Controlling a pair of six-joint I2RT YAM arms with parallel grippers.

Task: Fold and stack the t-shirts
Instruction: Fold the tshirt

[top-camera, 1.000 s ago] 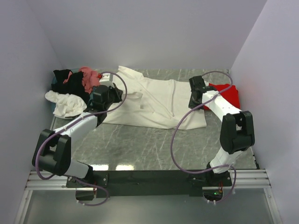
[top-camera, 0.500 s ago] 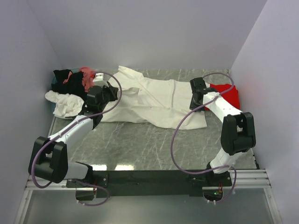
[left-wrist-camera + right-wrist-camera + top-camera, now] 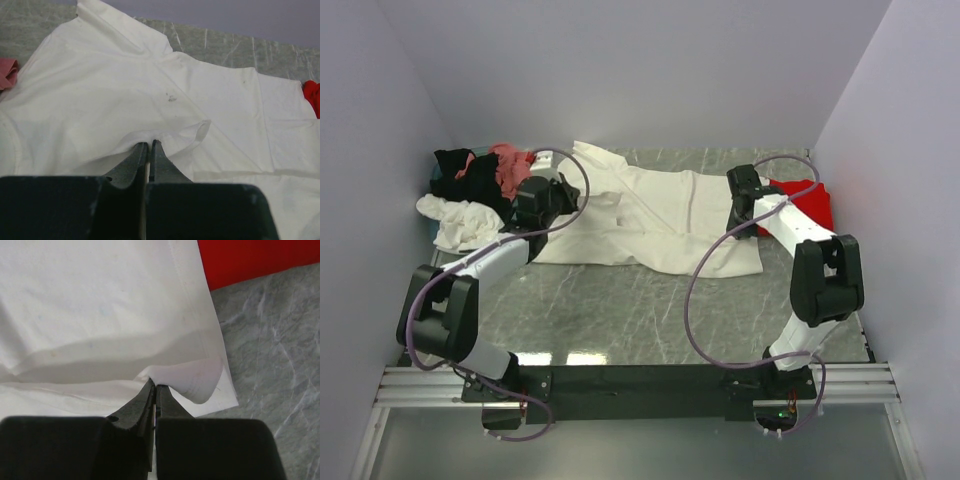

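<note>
On far half of table (image 3: 650,310), cream t-shirt (image 3: 660,215) spread flat, L gripper (image 3: 149,143) pinching raised fold nr its left edge, R gripper (image 3: 155,384) pinching hem corner beside red t-shirt (image 3: 808,200), open tabletop in front.

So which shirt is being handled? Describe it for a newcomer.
On the far half of the grey marbled table, between the heap of black, pink and white clothes at left and the red shirt at right, lies the cream t-shirt. It is the largest garment, spread out, pinched by the left gripper and right gripper.
</note>
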